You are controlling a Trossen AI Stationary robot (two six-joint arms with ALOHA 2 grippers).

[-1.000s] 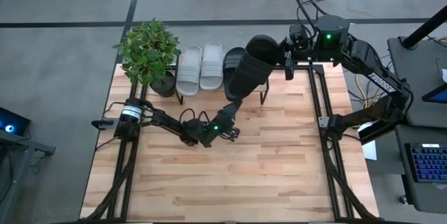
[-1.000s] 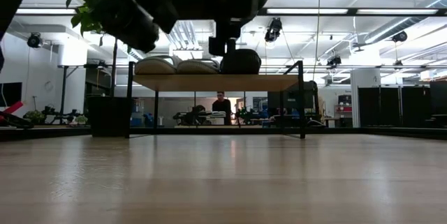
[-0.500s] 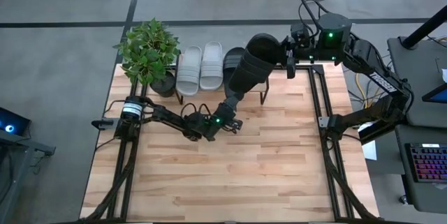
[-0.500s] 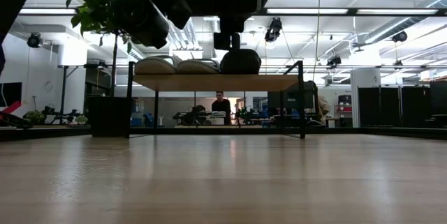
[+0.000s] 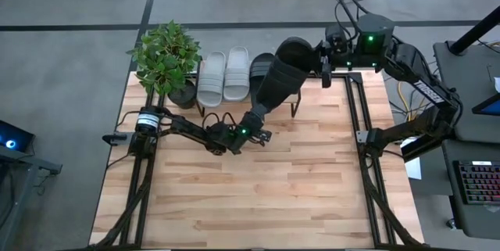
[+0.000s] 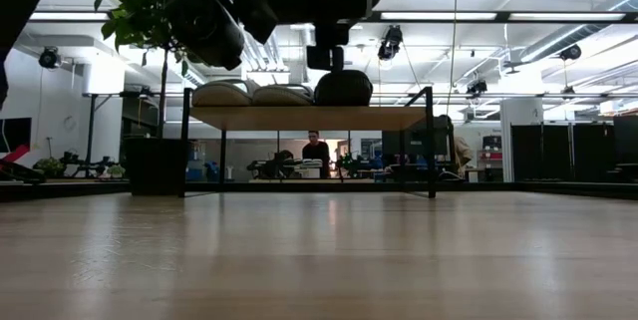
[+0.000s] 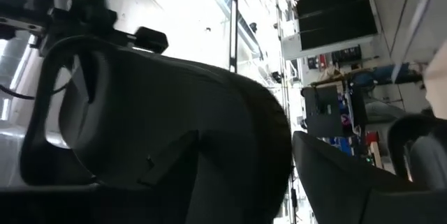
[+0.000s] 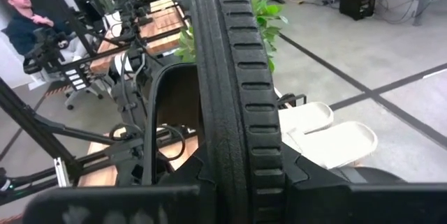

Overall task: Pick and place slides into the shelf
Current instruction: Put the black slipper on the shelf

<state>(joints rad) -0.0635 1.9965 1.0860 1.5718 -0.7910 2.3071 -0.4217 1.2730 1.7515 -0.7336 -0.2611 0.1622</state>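
The shelf [image 6: 309, 118] stands at the table's far edge. On its top board lie two light grey slides [image 5: 223, 75] and one black slide [image 5: 260, 65]. A second black slide [image 5: 277, 79] hangs in the air in front of the shelf, slanting down toward the near side, with my right gripper [image 5: 322, 62] shut on its upper far end. My left gripper [image 5: 256, 118] stands open at that slide's lower near end, pointing slightly upward. In the left wrist view the strap and sole [image 7: 174, 126] fill much of the left and middle of the picture. Whether my left gripper touches the slide, I cannot tell. My right gripper pinches the black slide's sole [image 8: 237, 161] between its two fingers at the slide's upper far end, one finger on the footbed side and one on the ribbed tread side. The fingers come about level from the table's right. The slide is lifted clear and stands on edge.
A potted plant [image 5: 164, 55] stands at the shelf's left end. Black frame rails [image 5: 355, 118] run along both sides of the wooden tabletop [image 5: 258, 188]. People sit in the room beyond the table [image 6: 316, 149].
My left gripper has moved toward the table's far edge and a little up, closer under the held slide's lower end, its fingers no wider or narrower. The slide and my right gripper have kept still.
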